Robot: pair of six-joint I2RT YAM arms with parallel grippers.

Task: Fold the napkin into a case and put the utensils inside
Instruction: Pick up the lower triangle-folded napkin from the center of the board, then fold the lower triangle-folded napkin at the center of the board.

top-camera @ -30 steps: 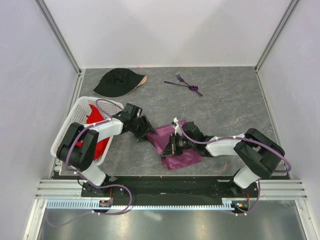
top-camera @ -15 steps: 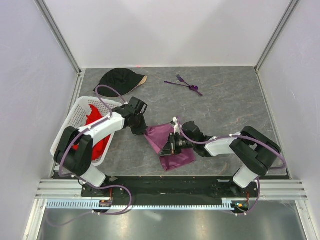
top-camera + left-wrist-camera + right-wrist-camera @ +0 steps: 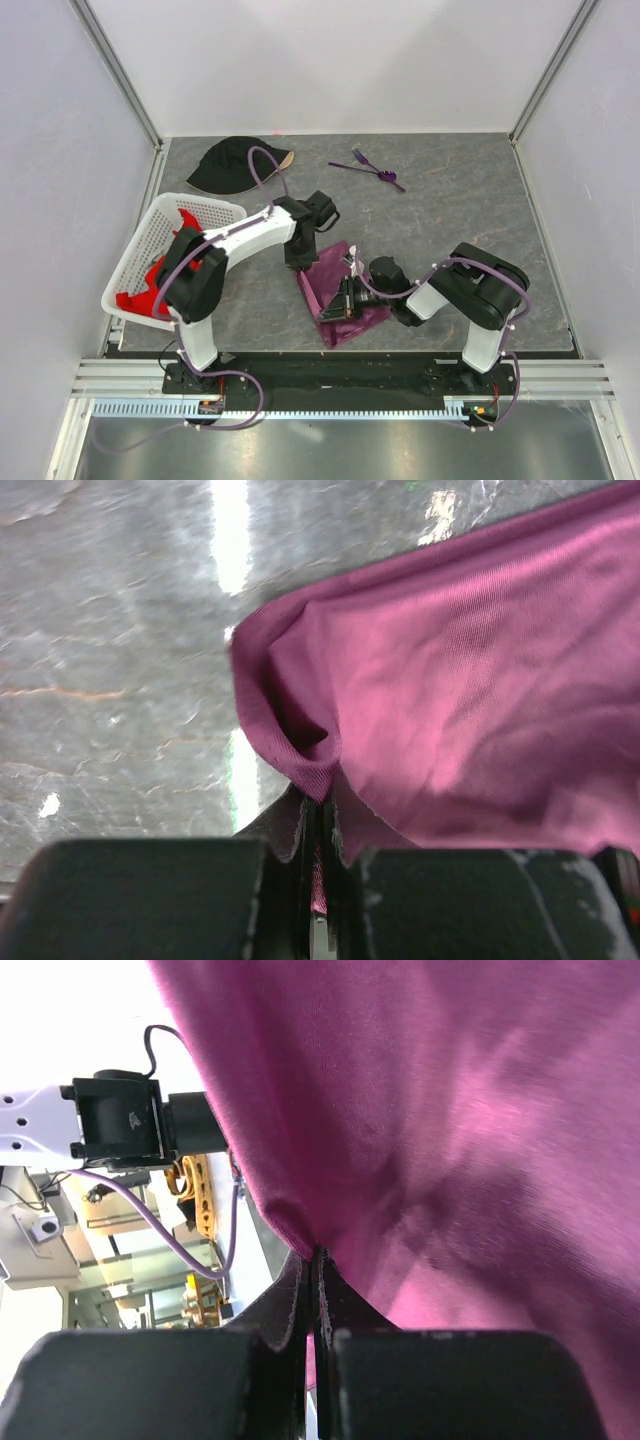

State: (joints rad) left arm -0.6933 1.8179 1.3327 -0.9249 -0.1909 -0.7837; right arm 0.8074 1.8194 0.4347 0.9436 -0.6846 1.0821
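Left arm had turned its gripper downward almost in place over the preceding second. It had closed on its edge of the napkin [image 3: 337, 290]. The arm stretched diagonally from its base, with the wrist past the table's [image 3: 450, 215] midline. The left gripper [image 3: 300, 258] pointed steeply down at the cloth's far-left corner. In the left wrist view its jaws were pressed together on a small pinch of plum fabric, and the rest of the cloth billowed away to the right above the grey surface.

The right arm was folded low, with its elbow at the right and its forearm running leftward near the table. The right gripper [image 3: 346, 298] met the napkin near its middle. In the right wrist view its jaws were likewise clamped on a ridge of cloth, and fabric filled most of the frame.

The napkin lay near the front centre of the table, between the two grippers. The utensils [image 3: 370, 170] lay at the far centre-right, well apart from it. A black cap [image 3: 235, 165] sat at the far left. The white lattice basket held a red cloth [image 3: 140, 300]. The table was mottled grey, enclosed by pale walls [image 3: 330, 60] with metal corner posts.
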